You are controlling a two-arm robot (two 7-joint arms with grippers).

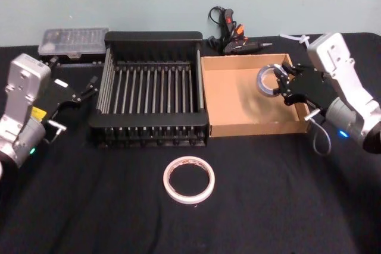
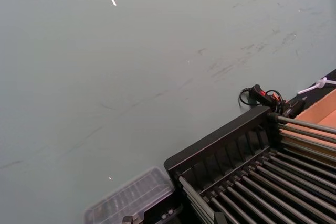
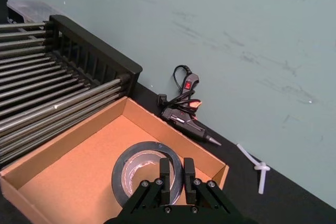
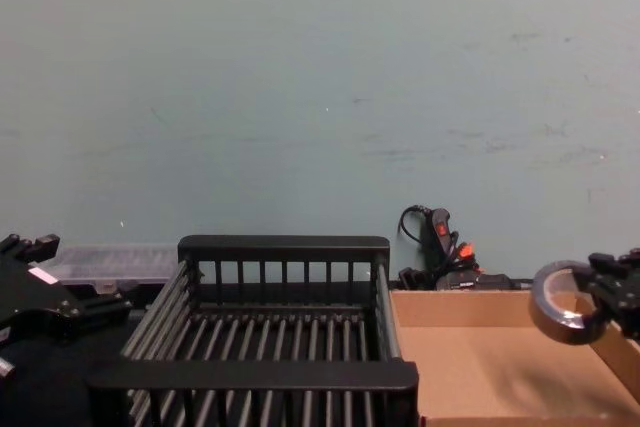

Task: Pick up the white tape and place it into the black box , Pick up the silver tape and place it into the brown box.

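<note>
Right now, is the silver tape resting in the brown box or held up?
Held up: the right gripper pinches the silver tape, on edge above the brown box floor.

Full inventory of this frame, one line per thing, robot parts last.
white tape: 1, white ring, flat on the cloth in front of the crate
silver tape: 1, dark grey roll, held above the right end of the brown box
black box: 1, black slatted crate, centre, nothing in it
brown box: 1, brown cardboard tray, against the crate's right side
glue gun: 1, black with orange, behind the brown box
clear case: 1, clear plastic, behind the crate's left corner
knotted strap: 1, whitish, at the back right by the wall
table: 1, black cloth
left hand: open, left of the crate
right hand: shut on the silver tape
</note>
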